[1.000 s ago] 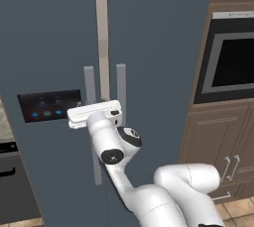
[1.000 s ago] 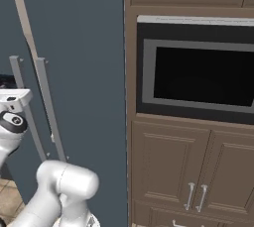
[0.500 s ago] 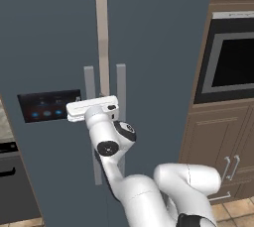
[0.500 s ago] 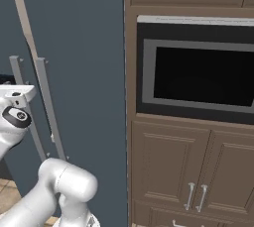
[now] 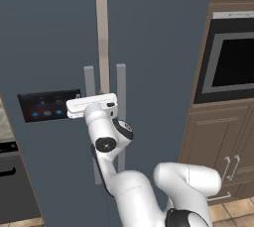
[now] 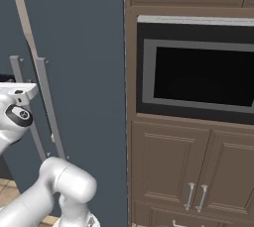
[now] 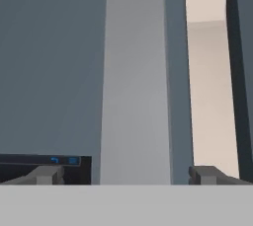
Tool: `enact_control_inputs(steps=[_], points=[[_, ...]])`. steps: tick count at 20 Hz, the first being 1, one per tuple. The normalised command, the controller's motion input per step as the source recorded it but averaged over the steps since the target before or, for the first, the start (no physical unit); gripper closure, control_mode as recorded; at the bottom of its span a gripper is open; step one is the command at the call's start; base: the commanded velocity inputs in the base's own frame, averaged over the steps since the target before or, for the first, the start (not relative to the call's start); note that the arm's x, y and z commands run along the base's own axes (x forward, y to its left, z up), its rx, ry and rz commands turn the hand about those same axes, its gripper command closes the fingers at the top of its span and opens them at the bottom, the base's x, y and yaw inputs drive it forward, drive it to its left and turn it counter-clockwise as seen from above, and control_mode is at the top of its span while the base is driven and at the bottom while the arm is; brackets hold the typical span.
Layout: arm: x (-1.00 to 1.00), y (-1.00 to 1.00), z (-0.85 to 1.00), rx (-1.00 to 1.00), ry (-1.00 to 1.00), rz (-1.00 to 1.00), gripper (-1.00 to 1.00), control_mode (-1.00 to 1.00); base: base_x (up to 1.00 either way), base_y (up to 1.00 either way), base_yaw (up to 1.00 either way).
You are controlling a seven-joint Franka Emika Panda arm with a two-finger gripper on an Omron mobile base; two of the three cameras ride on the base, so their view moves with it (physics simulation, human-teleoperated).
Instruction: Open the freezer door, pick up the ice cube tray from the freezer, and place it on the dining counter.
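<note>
The gripper (image 7: 126, 174), jaws spread wide and empty, has edged closer to the freezer door (image 5: 44, 47) handle (image 7: 136, 87).

home kitchen, slate-blue fridge (image 5: 158, 47), built-in oven (image 6: 198, 75), brown cabinets (image 6: 198, 171)

Tan tile floor (image 5: 233, 210) at lower right of left base view, also lower left of right base view. Brown cabinets (image 5: 218, 141) stand on it, base meeting tiles. Sliver of pale stone counter (image 5: 2, 122) at left edge, beside freezer door (image 5: 49, 37), above dark appliance (image 5: 15, 191).
</note>
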Motion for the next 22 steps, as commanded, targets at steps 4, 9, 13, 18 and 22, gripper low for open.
enact_control_inputs(steps=[4, 9, 13, 18, 22], points=[[0.0, 0.0, 0.0, 0.0, 0.0, 0.0, -1.0, -1.0, 0.0, 0.0, 0.0], [0.0, 0.0, 0.0, 0.0, 0.0, 0.0, -1.0, -1.0, 0.0, 0.0, 0.0], [0.0, 0.0, 0.0, 0.0, 0.0, 0.0, 1.0, -1.0, 0.0, 0.0, 0.0], [0.0, 0.0, 0.0, 0.0, 0.0, 0.0, 1.0, -1.0, 0.0, 0.0, 0.0], [-0.26, 0.18, 0.0, 0.0, 0.03, 0.01, 1.0, -1.0, 0.0, 0.0, 0.0]])
